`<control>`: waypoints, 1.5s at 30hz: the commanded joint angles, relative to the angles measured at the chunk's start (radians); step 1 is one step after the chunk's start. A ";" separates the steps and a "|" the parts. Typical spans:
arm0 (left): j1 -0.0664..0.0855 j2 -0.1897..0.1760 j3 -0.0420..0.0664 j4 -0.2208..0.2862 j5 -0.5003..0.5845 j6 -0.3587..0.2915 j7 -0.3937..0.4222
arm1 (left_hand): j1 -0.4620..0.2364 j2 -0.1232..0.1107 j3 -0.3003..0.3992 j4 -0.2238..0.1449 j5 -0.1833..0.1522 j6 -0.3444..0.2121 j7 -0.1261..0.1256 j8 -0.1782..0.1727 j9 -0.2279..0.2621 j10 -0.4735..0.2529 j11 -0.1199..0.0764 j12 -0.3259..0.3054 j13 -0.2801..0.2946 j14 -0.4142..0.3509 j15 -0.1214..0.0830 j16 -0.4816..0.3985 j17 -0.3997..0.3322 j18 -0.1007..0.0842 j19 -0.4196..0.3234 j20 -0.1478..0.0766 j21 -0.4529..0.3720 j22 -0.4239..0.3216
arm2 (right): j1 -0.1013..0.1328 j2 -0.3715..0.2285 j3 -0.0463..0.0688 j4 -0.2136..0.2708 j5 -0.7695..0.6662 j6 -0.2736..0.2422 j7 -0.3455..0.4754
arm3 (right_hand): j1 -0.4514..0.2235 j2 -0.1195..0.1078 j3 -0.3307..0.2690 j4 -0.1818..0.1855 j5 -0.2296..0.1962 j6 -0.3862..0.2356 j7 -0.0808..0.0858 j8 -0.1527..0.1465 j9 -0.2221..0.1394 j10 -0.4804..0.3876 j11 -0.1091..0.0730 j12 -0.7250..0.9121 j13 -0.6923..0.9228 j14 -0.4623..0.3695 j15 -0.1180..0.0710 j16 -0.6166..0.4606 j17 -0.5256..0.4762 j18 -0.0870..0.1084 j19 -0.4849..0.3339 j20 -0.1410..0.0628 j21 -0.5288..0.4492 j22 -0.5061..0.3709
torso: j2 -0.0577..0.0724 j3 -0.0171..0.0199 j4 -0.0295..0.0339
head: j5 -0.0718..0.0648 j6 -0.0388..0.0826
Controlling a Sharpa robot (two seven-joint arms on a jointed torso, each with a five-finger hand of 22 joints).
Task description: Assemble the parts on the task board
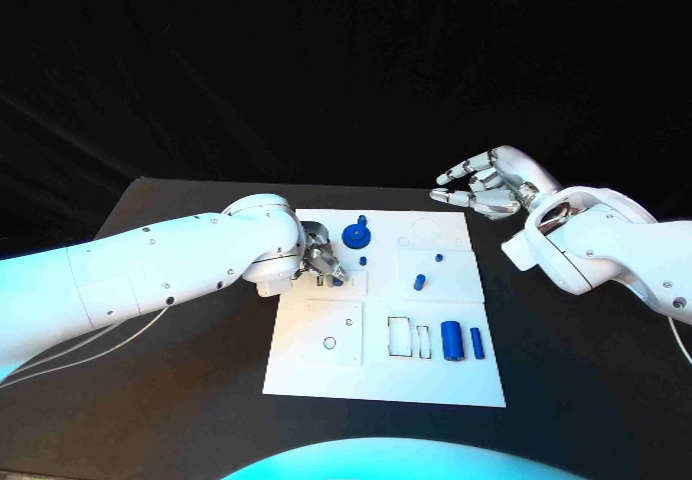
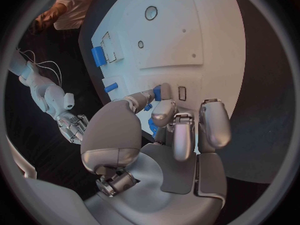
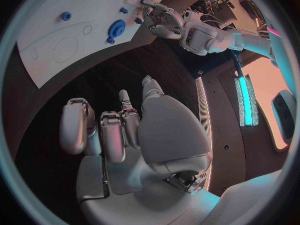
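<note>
The left hand (image 2: 164, 122) pinches a small blue peg (image 2: 157, 92) at its fingertips over the smooth white task board (image 1: 325, 375), while the right hand (image 1: 486, 184) hovers empty, fingers apart.

The scene is dim around a brightly lit centre: the white task board (image 1: 382, 340) glows against the black tabletop (image 1: 173, 400) and a black backdrop. Cyan light washes the left arm (image 1: 130, 275) near the picture's edge, fading to neutral white toward the wrist. Soft shadows fall beneath both arms. In the wrist views straight board edges bow strongly toward the circle's rim, and a cyan lamp strip (image 3: 244, 97) glares beside the right hand (image 3: 125, 130), whose metal shows smooth highlights.
</note>
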 commanded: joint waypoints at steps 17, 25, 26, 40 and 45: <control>-0.002 0.009 -0.002 -0.015 0.004 0.035 -0.038 | -0.047 0.003 -0.091 -0.005 0.001 0.044 -0.028 -0.011 -0.031 0.002 -0.002 0.015 0.011 0.103 -0.009 0.006 0.263 -0.015 0.007 -0.005 0.004 0.003 | -0.001 -0.001 0.000 0.002 -0.009 0.014 0.001 | -0.007 0.001 -0.009 0.000 0.003 0.003 -0.003 0.004 0.001 0.002 -0.006 0.001 0.115 0.085 -0.007 -0.004 0.189 0.019 -0.001 -0.004 -0.006 0.038 | 0.000 0.0002 0.0009 | -0.005 0.000; -0.002 0.004 -0.001 -0.012 -0.001 0.028 -0.037 | -0.058 -0.018 -0.260 0.052 0.000 0.058 -0.029 -0.017 -0.053 0.002 -0.003 0.019 0.017 0.103 -0.010 0.006 0.263 -0.016 0.008 -0.006 0.003 0.004 | -0.001 -0.001 0.000 0.002 -0.009 0.013 0.002 | -0.007 0.001 -0.009 0.000 0.003 0.003 -0.003 0.004 0.001 0.002 -0.006 0.001 0.115 0.085 -0.007 -0.004 0.189 0.019 -0.001 -0.004 -0.006 0.038 | 0.000 0.0002 0.0014 | -0.005 0.002; -0.002 0.004 -0.001 -0.012 -0.001 0.027 -0.037 | -0.054 -0.018 -0.282 0.059 -0.001 0.059 -0.029 -0.019 -0.056 0.002 -0.003 0.019 0.018 0.103 -0.010 0.006 0.263 -0.015 0.008 -0.006 0.003 0.004 | -0.001 -0.002 0.000 0.002 -0.009 0.013 0.002 | -0.007 0.001 -0.009 0.000 0.003 0.003 -0.003 0.004 0.001 0.002 -0.006 0.001 0.115 0.085 -0.007 -0.004 0.189 0.019 -0.001 -0.004 -0.006 0.038 | 0.000 0.0003 0.0016 | -0.005 0.003; 0.002 -0.019 0.010 0.014 -0.015 -0.005 -0.036 | -0.013 -0.010 -0.427 0.110 0.000 0.061 -0.027 -0.024 -0.074 -0.005 -0.002 0.010 0.008 0.103 -0.010 0.006 0.263 -0.014 0.008 -0.008 0.000 0.001 | -0.003 -0.003 0.000 -0.002 -0.009 0.010 0.000 | -0.017 0.001 -0.015 0.003 0.002 0.001 -0.003 0.005 0.001 0.000 -0.006 -0.001 0.112 0.084 -0.007 -0.006 0.186 0.020 -0.003 -0.005 -0.011 0.035 | 0.000 -0.0001 0.0006 | -0.005 0.004; 0.010 -0.029 0.021 0.032 -0.001 -0.026 -0.036 | 0.001 -0.016 -0.476 0.133 0.001 0.049 -0.024 -0.023 -0.078 -0.018 0.001 -0.007 -0.014 0.103 -0.009 0.006 0.263 -0.014 0.007 -0.007 -0.002 -0.001 | -0.004 -0.002 0.000 -0.008 -0.009 0.008 0.001 | -0.019 0.001 -0.016 0.004 0.002 0.001 -0.003 0.005 0.000 0.000 -0.006 -0.001 0.112 0.084 -0.007 -0.006 0.186 0.021 -0.003 -0.005 -0.011 0.035 | 0.000 -0.0005 0.0014 | -0.005 0.004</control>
